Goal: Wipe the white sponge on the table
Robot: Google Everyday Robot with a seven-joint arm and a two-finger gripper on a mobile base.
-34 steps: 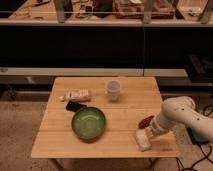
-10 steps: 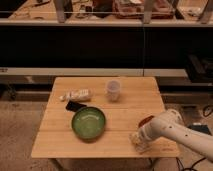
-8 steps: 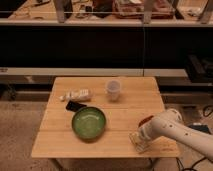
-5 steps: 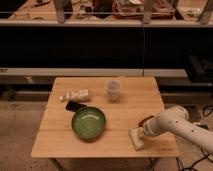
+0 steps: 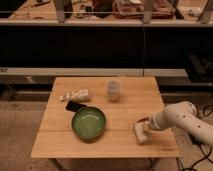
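The white block is part of my gripper, above the light wooden table [image 5: 60,137], near its front right corner. My gripper [image 5: 145,126] comes in from the right on a white arm and holds a dark red object. Part of the dark red object is hidden under the gripper.
A green bowl [image 5: 88,122] stands at the table's front middle. A small black object [image 5: 75,106] and a white tube with markings [image 5: 77,94] lie to its back left. A translucent white cup [image 5: 114,90] stands at the back middle. Dark shelving runs behind the table.
The arm has swung and the white block has moved with it, as part of the gripper. The other objects have not moved.
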